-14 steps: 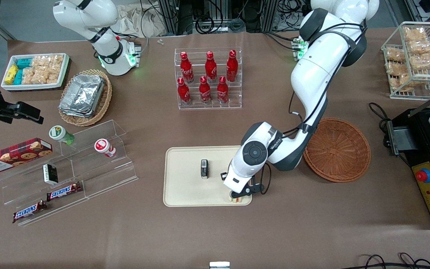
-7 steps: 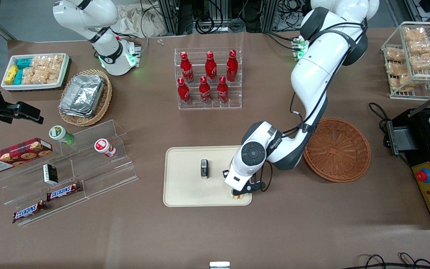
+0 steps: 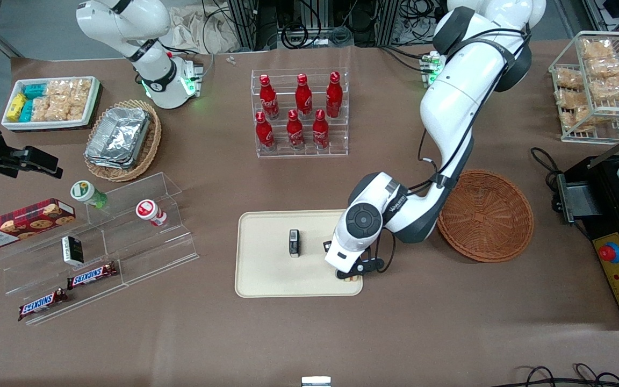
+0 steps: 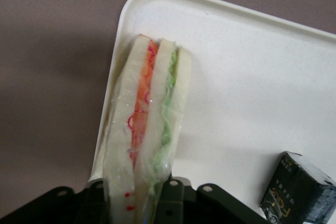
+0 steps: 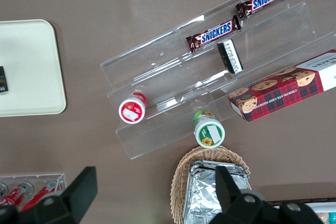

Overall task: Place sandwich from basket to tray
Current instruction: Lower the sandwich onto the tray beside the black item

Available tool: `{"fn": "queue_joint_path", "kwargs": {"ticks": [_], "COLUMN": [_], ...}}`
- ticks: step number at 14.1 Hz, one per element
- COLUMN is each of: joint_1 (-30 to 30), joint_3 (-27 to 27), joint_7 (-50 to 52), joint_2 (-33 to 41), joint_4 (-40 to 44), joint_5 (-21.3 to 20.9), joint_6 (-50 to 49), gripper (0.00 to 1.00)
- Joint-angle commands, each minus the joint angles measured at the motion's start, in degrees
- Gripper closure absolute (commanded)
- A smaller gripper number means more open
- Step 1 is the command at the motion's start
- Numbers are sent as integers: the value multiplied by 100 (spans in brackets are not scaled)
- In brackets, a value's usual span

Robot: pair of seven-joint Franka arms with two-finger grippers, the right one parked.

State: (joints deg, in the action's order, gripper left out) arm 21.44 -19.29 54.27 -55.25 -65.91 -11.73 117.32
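Gripper [image 3: 348, 274] sat low over the tray [image 3: 266, 279] at the corner nearest the front cam & toward the wicker basket [image 3: 486, 215], letting go of the sandwich [image 4: 149, 129]. Wedge was on edge, bread slices upright w/ red & green filling between, base end between the fingers; prob so it can be set down standing rather than dropped flat. It overlapped the tray rim; can't tell if touching yet. Basket held nothing visible. Tray also carried 1 small dark box [image 3: 294, 243], well clear of the sandwich, so no clash likely at release.

Front overhead, wrist views close, tray [image 3: 266, 279] shared
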Motion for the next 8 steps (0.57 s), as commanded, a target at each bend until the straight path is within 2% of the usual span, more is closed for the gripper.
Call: {"fn": "queue_joint_path", "kwargs": {"ticks": [1, 8], "joint_1": [-8, -34], "joint_3": [22, 22], "joint_7": [215, 443], "joint_2": [242, 962], "joint_4": [-220, -211], "joint_5": [-92, -13], "joint_6": [-34, -402], "gripper": [0, 0]}}
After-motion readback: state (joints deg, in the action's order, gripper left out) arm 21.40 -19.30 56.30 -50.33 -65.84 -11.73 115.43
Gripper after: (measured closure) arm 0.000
